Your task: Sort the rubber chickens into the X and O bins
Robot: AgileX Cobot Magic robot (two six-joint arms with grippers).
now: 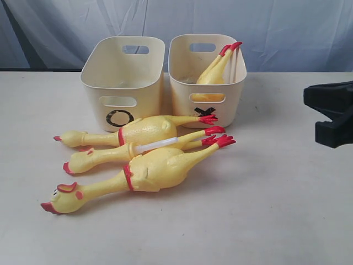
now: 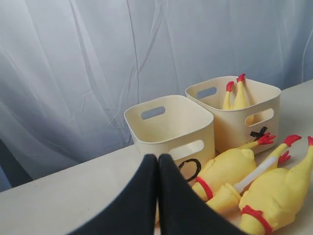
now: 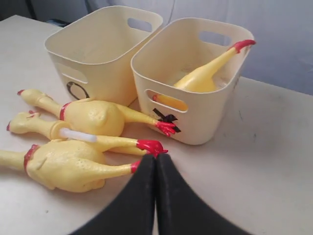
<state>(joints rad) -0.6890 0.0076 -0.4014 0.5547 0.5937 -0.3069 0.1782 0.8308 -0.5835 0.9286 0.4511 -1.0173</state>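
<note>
Two cream bins stand side by side at the back of the table. The O bin [image 1: 99, 88] [image 2: 161, 139] [image 3: 105, 81] has no chicken in it. In the X bin [image 1: 182, 105] [image 2: 230, 127] [image 3: 205, 127] one rubber chicken [image 1: 215, 70] [image 2: 238, 98] [image 3: 203, 76] leans with its red feet above the rim. Three rubber chickens lie in front of the bins, heads to the left: back [image 1: 144, 131] [image 3: 93, 116], middle [image 1: 110, 154] [image 3: 49, 128] and front [image 1: 149, 170] [image 3: 63, 164]. My left gripper [image 2: 157, 157] is shut and empty, away from the chickens, and outside the exterior view. My right gripper [image 1: 330, 113] [image 3: 156, 156] is shut and empty, right of the feet.
A pale blue-white cloth [image 1: 287, 33] hangs behind the table. The light tabletop [image 1: 265, 210] stretches bare to the right of the chickens and in front of them. The two bins stand almost touching each other.
</note>
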